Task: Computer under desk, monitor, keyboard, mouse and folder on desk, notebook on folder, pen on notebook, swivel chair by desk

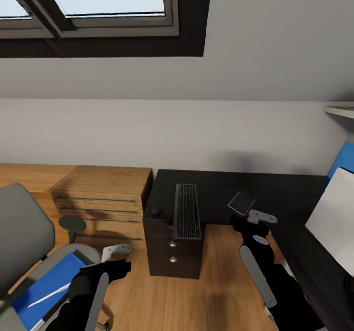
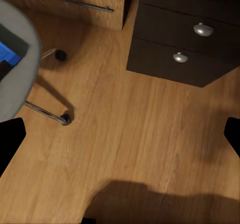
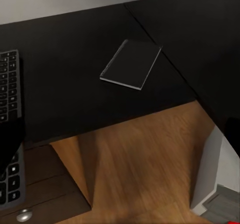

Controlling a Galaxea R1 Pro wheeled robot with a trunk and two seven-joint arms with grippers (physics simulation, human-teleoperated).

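Lying on the dark table (image 1: 216, 193), the keyboard (image 1: 187, 211) runs its long axis straight away from me toward the wall, with the notebook (image 1: 241, 203) flat and slightly askew well to its right. My left end effector (image 1: 116, 250) hangs spread over the floor beside the swivel chair (image 1: 24, 233), whose seat carries the blue folder (image 1: 46, 289) and a pen (image 1: 48, 295) lying diagonally. My right end effector (image 1: 261, 217) hovers near the notebook, and I cannot tell its spread.

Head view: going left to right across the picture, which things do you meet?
Swivel chair with the blue folder on its seat → wooden drawer unit → mouse → keyboard → dark notebook → monitor.
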